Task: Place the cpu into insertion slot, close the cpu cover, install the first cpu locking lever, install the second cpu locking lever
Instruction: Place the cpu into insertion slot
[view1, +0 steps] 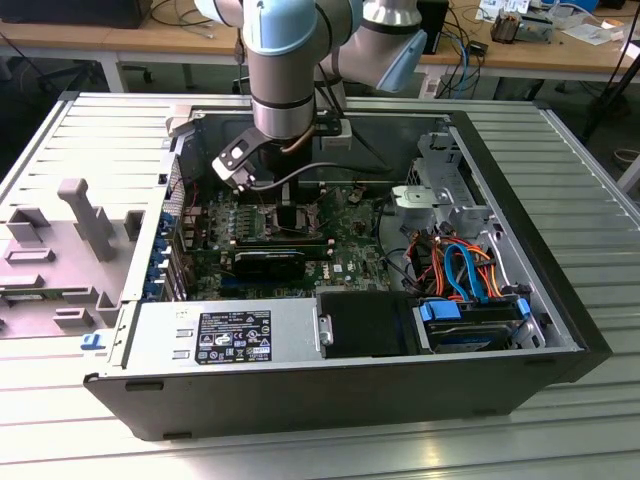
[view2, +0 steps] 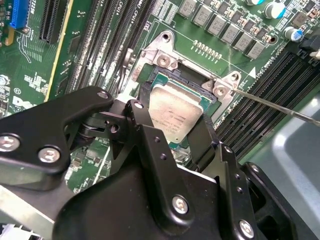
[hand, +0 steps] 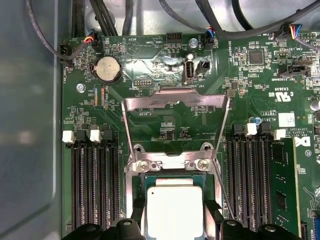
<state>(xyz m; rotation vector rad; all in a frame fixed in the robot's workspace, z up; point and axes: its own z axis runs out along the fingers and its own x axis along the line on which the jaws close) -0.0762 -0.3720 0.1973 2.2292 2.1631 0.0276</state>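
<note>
Here, the arm reaches down into an open black computer case (view1: 330, 400) that lies on its side on a ribbed metal surface (view1: 590, 420). Its black two-fingered hand (view1: 290, 205) sits over the green motherboard (view1: 350, 245).

In both wrist views the hand (view2: 175, 122) (hand: 175, 220) is clenched on the small flat square cpu with a grey metallic top (view2: 177, 112) (hand: 174, 210), one finger against each of two opposite edges. The cpu lies within the insertion slot, a square socket with a silvery metal rim (view2: 162, 57) (hand: 170, 164).

The cpu cover, a thin silvery square frame with a square cut-out (hand: 175, 97), is swung open, away from the socket, and is hinged at the rim's bar with two screws. A thin metal lever rod (view2: 275, 104) (hand: 222, 185) stands unlatched just beside the socket.

Long black memory slots (hand: 95, 185) flank the socket on both sides. A green memory module (hand: 282, 190) fills one of them.

A round silvery coin battery (hand: 108, 69) sits beyond the open cover. White lettering is printed across the board, and a small white sticker (hand: 286, 120) lies near the module.

In the exterior view a black label with white print (view1: 235, 335) is stuck on the silvery power supply box (view1: 160, 340).
</note>
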